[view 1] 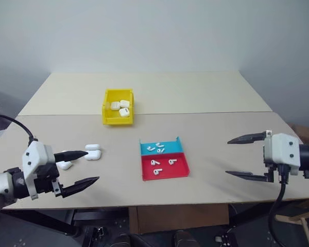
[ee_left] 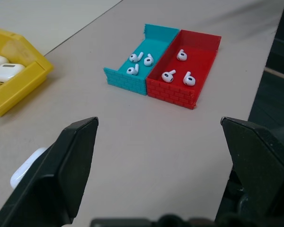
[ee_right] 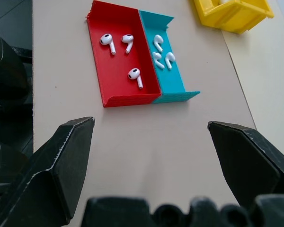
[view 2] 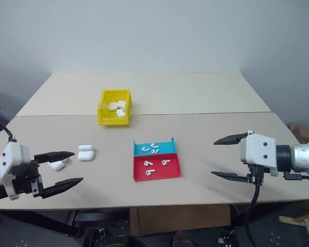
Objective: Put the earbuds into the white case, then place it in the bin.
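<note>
Left gripper and right gripper: fingers spread wide, holding nothing. Six earbuds lie in the red-and-blue tray at table centre. White case rests left of the tray. Yellow bin stands farther back, containing three cases.

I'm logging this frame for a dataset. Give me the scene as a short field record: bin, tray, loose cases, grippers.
bin: yellow bin, holds three white cases
tray: red-and-blue tray; three earbuds in blue half, three in red
loose cases: two on the table near left gripper
left gripper: open, empty
right gripper: open, empty
</note>
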